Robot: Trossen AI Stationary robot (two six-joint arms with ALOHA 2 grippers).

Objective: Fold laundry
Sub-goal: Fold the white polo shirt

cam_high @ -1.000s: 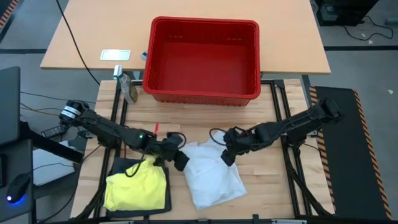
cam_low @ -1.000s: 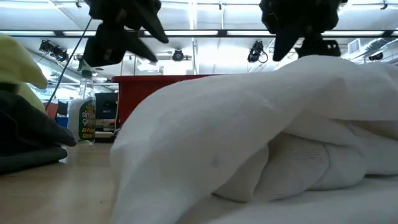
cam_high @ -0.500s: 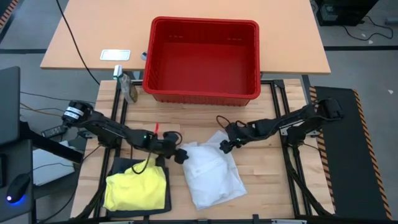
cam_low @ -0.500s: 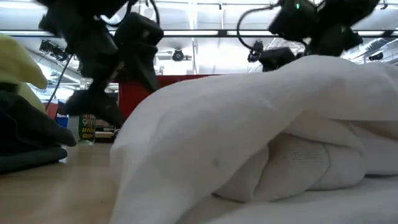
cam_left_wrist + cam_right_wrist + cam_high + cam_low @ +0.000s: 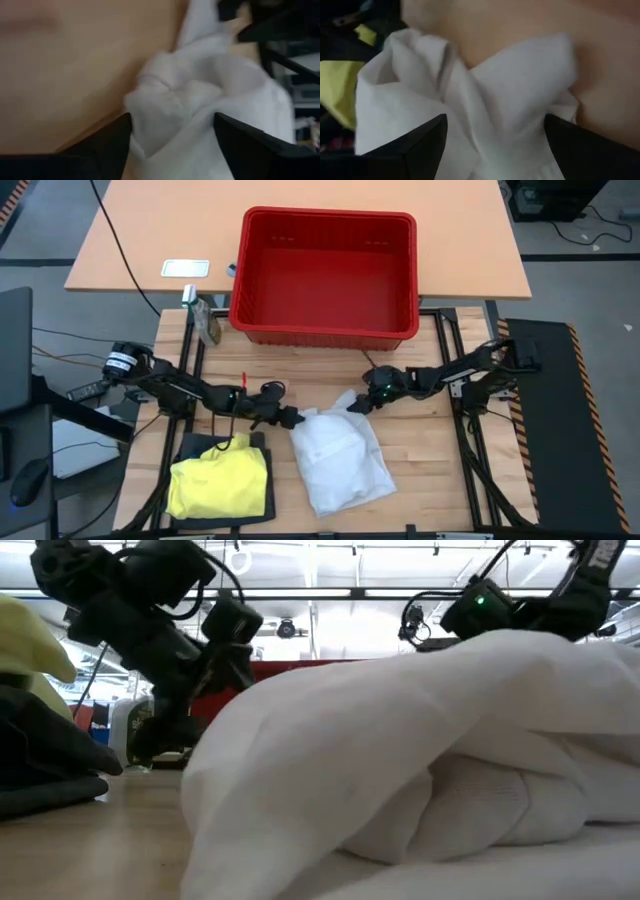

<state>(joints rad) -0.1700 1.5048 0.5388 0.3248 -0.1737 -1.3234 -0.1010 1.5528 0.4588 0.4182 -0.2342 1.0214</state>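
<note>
The white garment (image 5: 338,458) lies crumpled on the near middle of the wooden table (image 5: 420,440), just right of the yellow garment (image 5: 218,484), which rests on a dark grey garment (image 5: 262,498) at the near left. The left gripper (image 5: 290,419) sits at the white garment's far left corner with its fingers (image 5: 105,145) spread apart and cloth bunched between them, and the right gripper (image 5: 358,402) sits at the far right corner, its fingers (image 5: 415,140) likewise spread wide over the fabric. The red basket (image 5: 325,330) stands on the far side, well apart from the garments.
</note>
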